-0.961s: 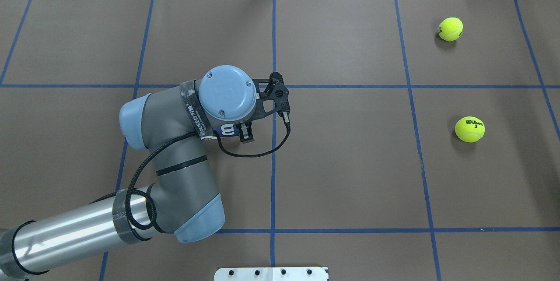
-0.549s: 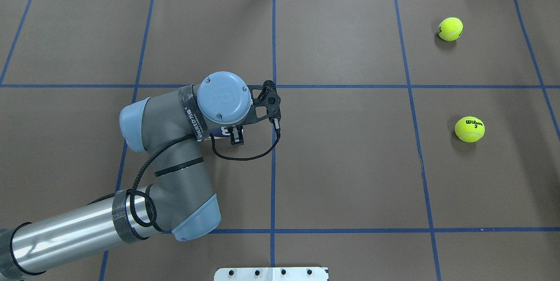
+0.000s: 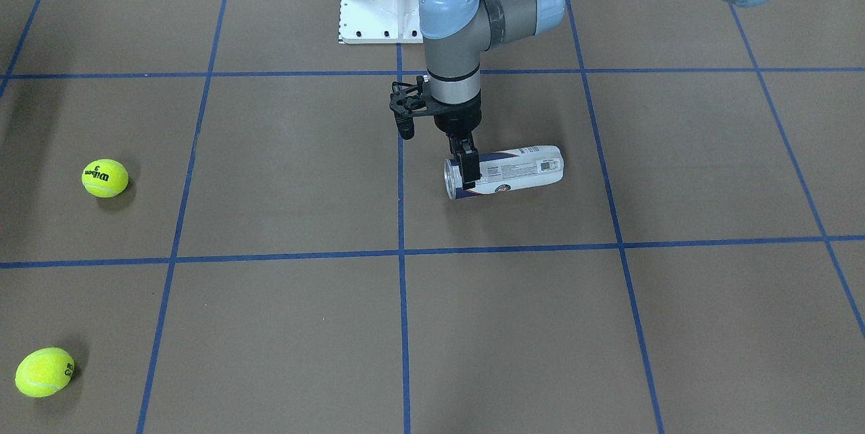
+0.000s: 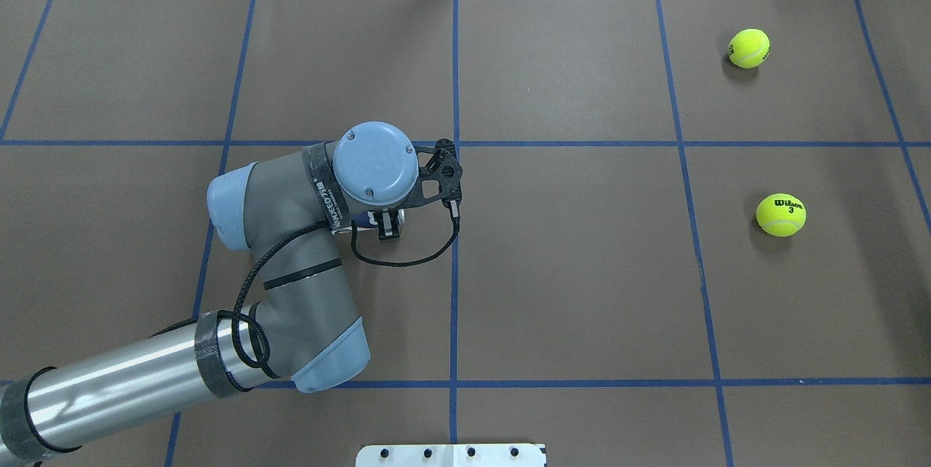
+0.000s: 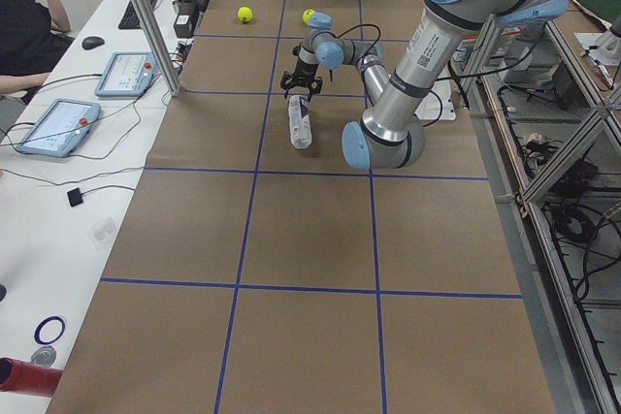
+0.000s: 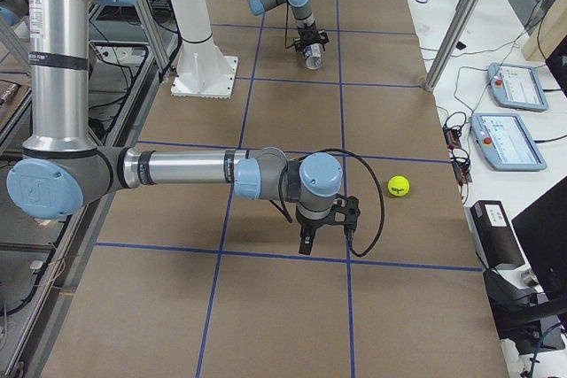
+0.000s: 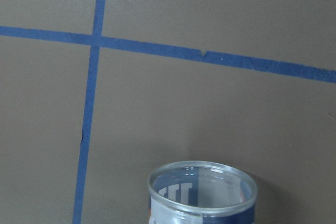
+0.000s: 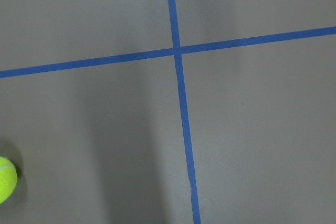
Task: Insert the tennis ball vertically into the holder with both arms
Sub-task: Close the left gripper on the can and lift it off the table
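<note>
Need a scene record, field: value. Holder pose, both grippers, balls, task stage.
holder: clear can lying on its side on the table; no ball seen inside
left gripper: fingers straddle the holder near its open end; whether they clamp it cannot be told
right gripper: over the table near the robot's right end, not on a ball; open or shut cannot be told
balls: Wilson 3 ball and second ball, both loose on the robot's right side, apart from each other
stage: holder not yet upright; no ball picked

Navy-and-white holder [image 3: 520,169], yellow-green balls [image 3: 105,178], blue-gridded brown table [image 3: 270,326]
</note>
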`<action>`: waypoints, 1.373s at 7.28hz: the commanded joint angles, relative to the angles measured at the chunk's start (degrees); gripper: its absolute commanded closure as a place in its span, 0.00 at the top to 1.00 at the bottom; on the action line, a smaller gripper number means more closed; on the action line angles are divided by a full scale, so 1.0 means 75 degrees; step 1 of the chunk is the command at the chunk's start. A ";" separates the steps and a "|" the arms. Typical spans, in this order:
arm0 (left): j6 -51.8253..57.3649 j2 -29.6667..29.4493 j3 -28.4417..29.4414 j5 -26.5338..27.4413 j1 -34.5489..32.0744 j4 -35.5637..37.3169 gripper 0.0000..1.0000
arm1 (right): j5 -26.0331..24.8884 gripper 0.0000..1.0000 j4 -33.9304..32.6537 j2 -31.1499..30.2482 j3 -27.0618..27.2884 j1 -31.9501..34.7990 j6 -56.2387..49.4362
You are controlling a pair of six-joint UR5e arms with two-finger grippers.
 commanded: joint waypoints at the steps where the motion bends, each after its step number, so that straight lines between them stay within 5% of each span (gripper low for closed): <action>1: 0.0002 -0.0025 0.0063 -0.0010 0.0050 -0.0027 0.96 | -0.0001 0.99 0.0000 0.0000 -0.0010 0.0012 -0.0005; 10: -0.0080 -0.0061 0.0508 -0.0010 0.0133 -0.0895 0.96 | -0.0012 0.99 0.0000 0.0000 -0.0010 0.0000 -0.0041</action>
